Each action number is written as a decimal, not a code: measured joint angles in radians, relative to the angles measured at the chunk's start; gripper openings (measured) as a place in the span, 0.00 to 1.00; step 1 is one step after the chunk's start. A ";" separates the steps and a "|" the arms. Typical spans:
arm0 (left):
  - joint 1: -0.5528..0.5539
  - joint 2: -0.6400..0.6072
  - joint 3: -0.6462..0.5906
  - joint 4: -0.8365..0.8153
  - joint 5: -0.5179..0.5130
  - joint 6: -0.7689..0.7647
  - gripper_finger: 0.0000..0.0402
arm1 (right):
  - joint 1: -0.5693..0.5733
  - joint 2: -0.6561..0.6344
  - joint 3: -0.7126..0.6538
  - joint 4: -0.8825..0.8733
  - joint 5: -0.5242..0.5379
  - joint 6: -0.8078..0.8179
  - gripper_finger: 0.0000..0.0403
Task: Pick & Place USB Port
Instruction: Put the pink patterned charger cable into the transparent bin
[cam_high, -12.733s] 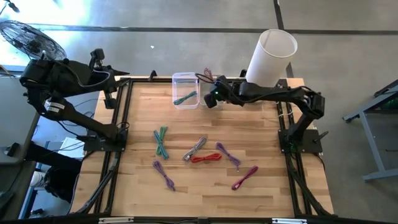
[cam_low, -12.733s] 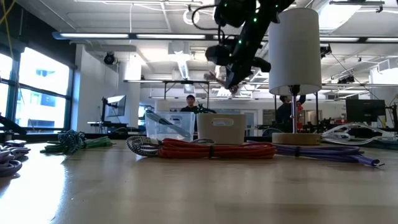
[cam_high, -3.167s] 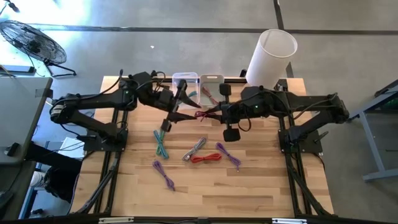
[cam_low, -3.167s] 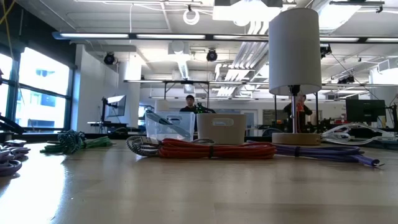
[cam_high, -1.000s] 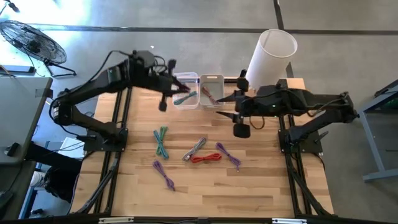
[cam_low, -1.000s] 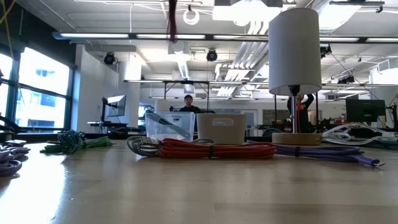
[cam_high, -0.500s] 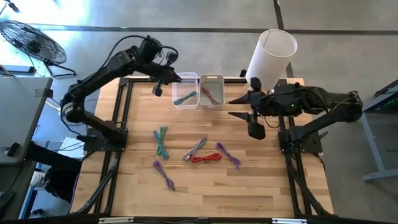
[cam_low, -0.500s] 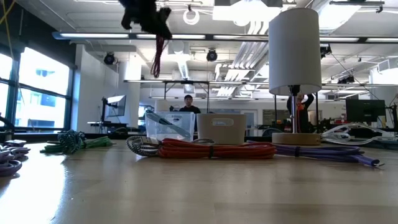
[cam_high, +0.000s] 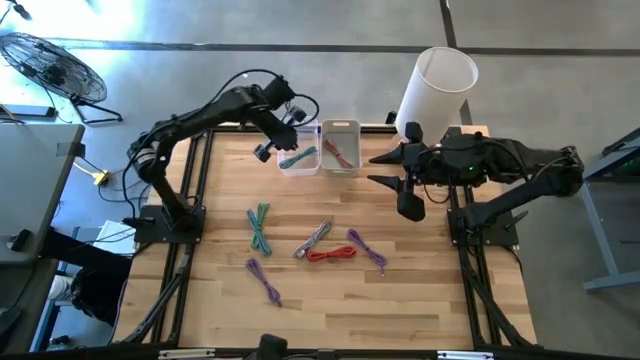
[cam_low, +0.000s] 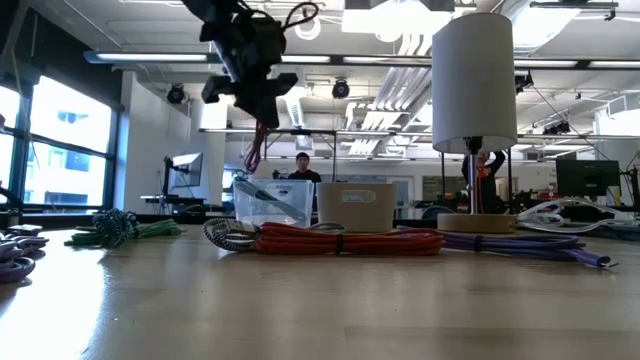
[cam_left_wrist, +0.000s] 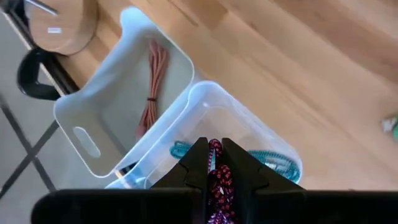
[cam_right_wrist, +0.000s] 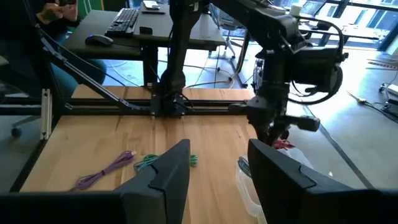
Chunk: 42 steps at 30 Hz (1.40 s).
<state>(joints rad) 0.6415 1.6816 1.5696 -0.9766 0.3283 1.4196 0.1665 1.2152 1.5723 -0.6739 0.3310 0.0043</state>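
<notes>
My left gripper (cam_high: 290, 133) is high over the clear bin (cam_high: 298, 148) at the table's far edge, shut on a magenta cable (cam_low: 254, 150) that dangles beneath it. A teal cable (cam_left_wrist: 267, 157) lies in that bin. The white bin (cam_high: 342, 145) beside it holds a red cable (cam_left_wrist: 153, 74). My right gripper (cam_high: 385, 168) stands open in the air to the right of the bins, holding nothing. Several more cables lie on the wood: teal-green (cam_high: 260, 228), grey (cam_high: 315, 238), red (cam_high: 330, 254) and two purple ones (cam_high: 367, 248), (cam_high: 265, 280). My left gripper pinches the magenta cable (cam_left_wrist: 215, 177) between its two fingers (cam_left_wrist: 194, 163), which point down from above. The cable is bunched in the hold, so I cannot tell which part is gripped. It hangs slack below the fingers, lifted clear, its lower end (cam_low: 250, 168) just above the clear bin.
A tall white cylinder on a round wooden base (cam_high: 437, 88) stands at the far right corner, close behind my right arm. Black frame rails (cam_high: 195, 200) run along the table's left and right sides. Bare wood (cam_high: 330, 310) lies toward the near edge.
My left gripper has come down and shifted toward the table's right, to over the clear bin; it now holds the magenta cable, which lay on the table before. My right gripper has drawn back a little toward the table's right edge.
</notes>
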 joint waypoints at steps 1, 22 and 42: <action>0.000 0.008 0.000 0.000 -0.004 0.017 0.06 | 0.000 0.000 0.000 0.000 0.000 0.000 0.38; 0.000 0.106 0.000 -0.018 -0.005 0.120 0.06 | -0.002 0.000 0.000 0.001 0.031 0.023 0.38; -0.001 0.124 0.001 -0.012 -0.122 0.014 0.17 | -0.002 0.001 0.000 -0.030 0.033 0.041 0.38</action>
<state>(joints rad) 0.6407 1.8057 1.5701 -0.9884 0.2064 1.4340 0.1642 1.2163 1.5719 -0.7037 0.3645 0.0452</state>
